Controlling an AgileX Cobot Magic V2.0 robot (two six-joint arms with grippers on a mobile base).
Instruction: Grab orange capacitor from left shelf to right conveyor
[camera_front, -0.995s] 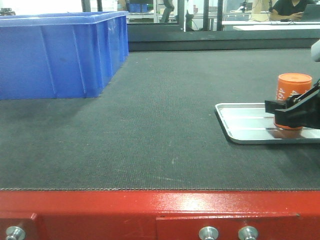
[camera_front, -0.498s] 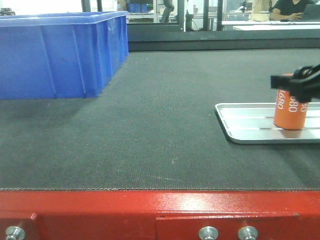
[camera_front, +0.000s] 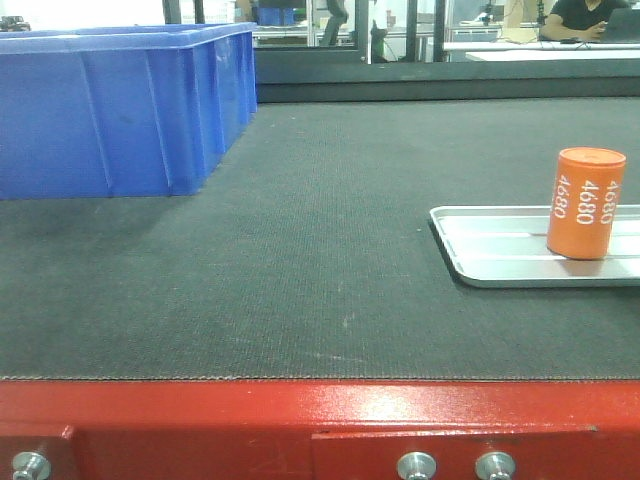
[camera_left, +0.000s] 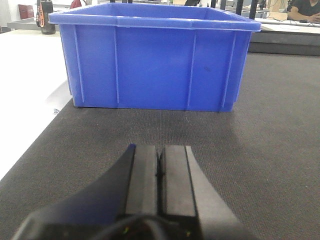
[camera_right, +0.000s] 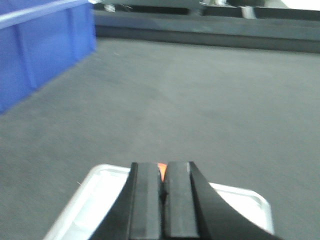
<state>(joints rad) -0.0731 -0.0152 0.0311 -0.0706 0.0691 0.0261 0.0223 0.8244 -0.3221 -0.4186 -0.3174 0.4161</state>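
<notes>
The orange capacitor (camera_front: 586, 203) stands upright and free on a flat silver tray (camera_front: 490, 250) at the right of the dark grey conveyor belt (camera_front: 320, 250). The belt's red front edge (camera_front: 300, 410) runs along the bottom. My right gripper (camera_right: 161, 165) is shut and empty above the tray (camera_right: 95, 195). Only a sliver of the capacitor (camera_right: 162, 170) shows past its tips. It is out of the front view. My left gripper (camera_left: 160, 150) is shut and empty over the belt, facing the blue bin (camera_left: 155, 65). The left shelf is out of view.
A large blue plastic bin (camera_front: 120, 110) stands on the belt at the far left. A dark raised rail runs along the belt's far edge (camera_front: 440, 85). Bolts sit in the red front edge (camera_front: 417, 466).
My right gripper was around the capacitor, rose along it, and has left the front view. The capacitor stays standing on the tray.
</notes>
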